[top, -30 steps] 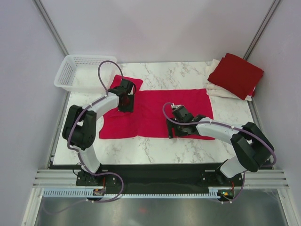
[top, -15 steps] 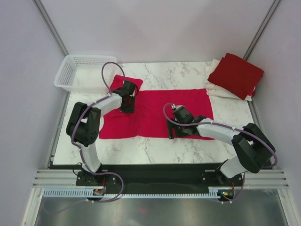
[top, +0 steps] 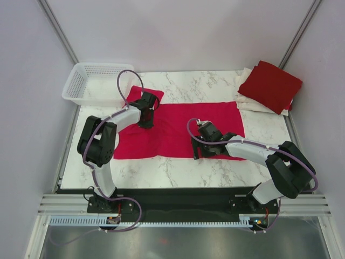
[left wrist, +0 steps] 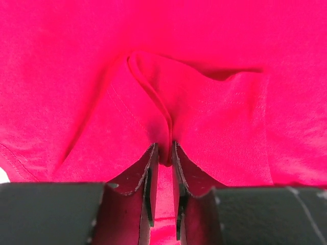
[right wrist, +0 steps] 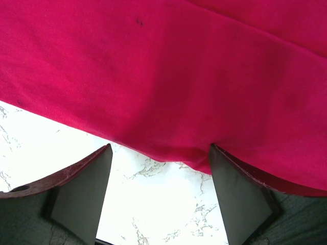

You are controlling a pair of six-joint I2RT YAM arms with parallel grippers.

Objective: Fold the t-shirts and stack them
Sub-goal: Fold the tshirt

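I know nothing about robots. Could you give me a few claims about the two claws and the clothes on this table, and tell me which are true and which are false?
1. The left gripper is pinching a raised ridge of the bright red shirt. True.
2. The right gripper is clamped tight on the same shirt. False: its fingers stand wide apart at the shirt's near edge, with cloth and bare table between them.
3. A folded dark red shirt lies on top of the pale shirts. True.
4. The white basket sits at the far right corner of the table. False: it is at the far left corner, and the folded pile is at the far right.
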